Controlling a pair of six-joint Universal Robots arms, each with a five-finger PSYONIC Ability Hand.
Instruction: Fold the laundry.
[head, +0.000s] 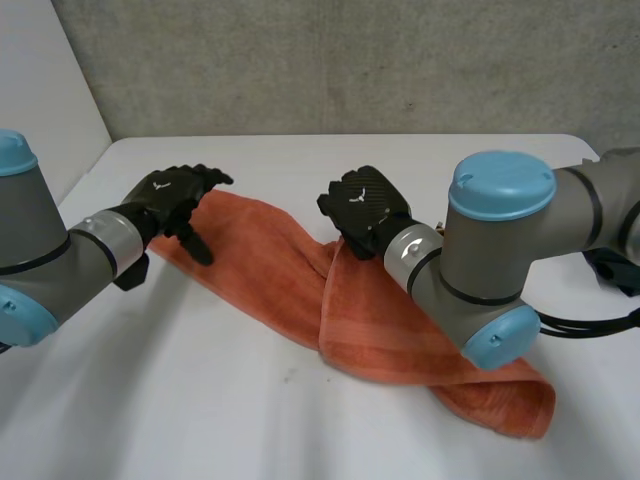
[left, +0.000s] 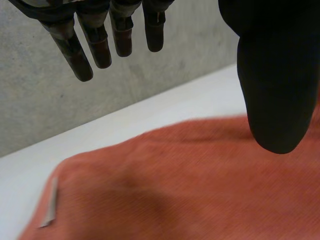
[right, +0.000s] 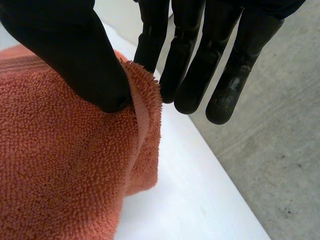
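Right wrist view: right hand (right: 65, 50) pinches the orange towel (right: 65, 175) thinly at its edge between thumb and finger, so lifting could slip it free; left hand (left: 275, 80) hovers open.

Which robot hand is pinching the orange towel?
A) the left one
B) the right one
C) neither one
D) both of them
B: the right robot hand pinches the edge of the orange towel between its thumb and a finger, while the left robot hand is open, with its fingers straight and nothing gripped.
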